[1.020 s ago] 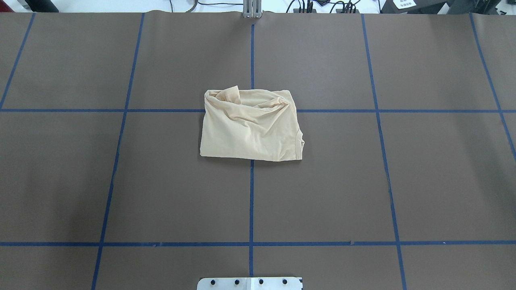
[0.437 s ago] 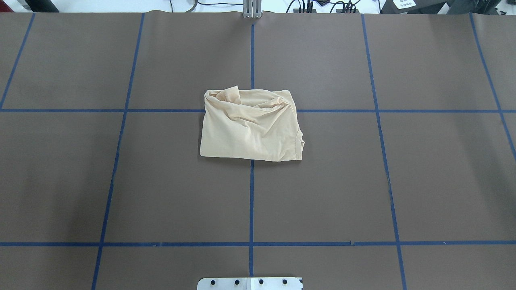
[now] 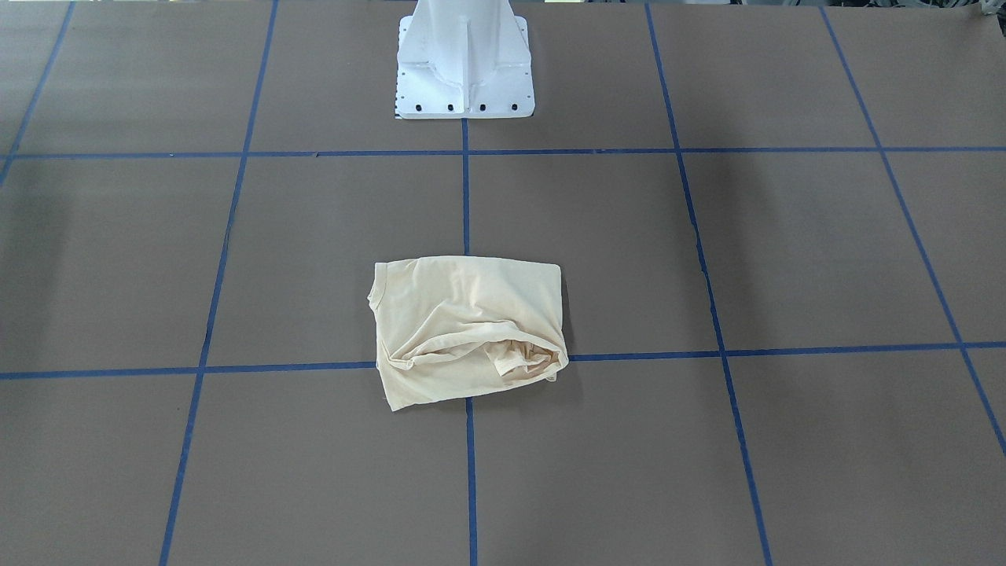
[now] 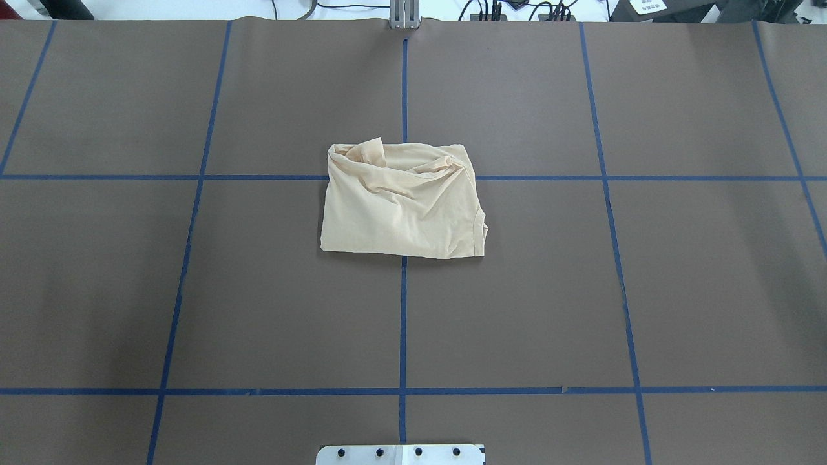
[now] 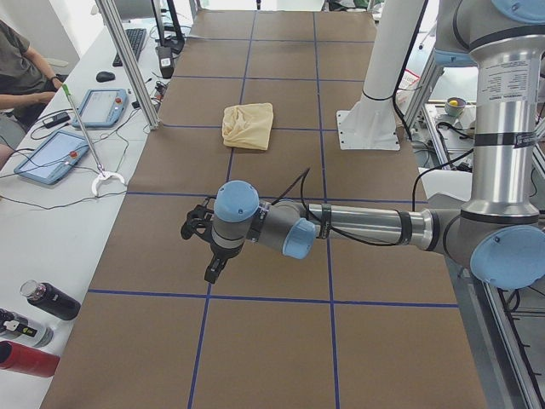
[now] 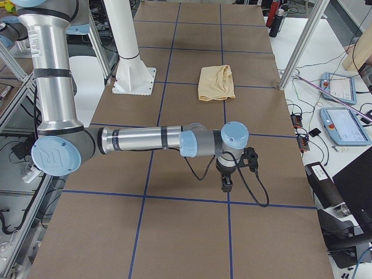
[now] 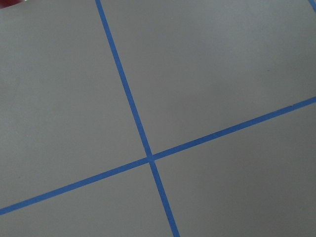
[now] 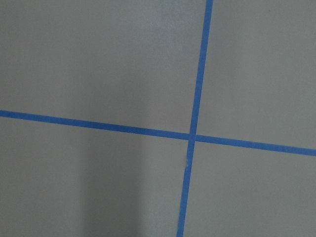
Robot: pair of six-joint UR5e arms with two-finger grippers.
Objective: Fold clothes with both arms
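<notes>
The clothes (image 4: 400,206) are one pale cream-yellow shirt folded into a rumpled rectangle at the middle of the brown table, with bunched folds along its far edge; it also shows in the front-facing view (image 3: 464,326) and both side views (image 5: 248,124) (image 6: 216,82). No print shows. Both arms are stretched out low over the table ends, far from the shirt. The left gripper (image 5: 213,269) points down near the table's left end, the right gripper (image 6: 226,185) near the right end. They show only in the side views, so I cannot tell whether they are open or shut. Both wrist views hold only table and blue tape, but for a bit of a red object at the left one's top left corner.
Blue tape lines (image 4: 403,323) grid the brown table. The white pedestal base (image 3: 465,63) stands at the robot's edge. Along the operators' side are tablets (image 5: 51,156), bottles (image 5: 51,300), aluminium posts (image 5: 128,64) and a seated person (image 5: 21,72).
</notes>
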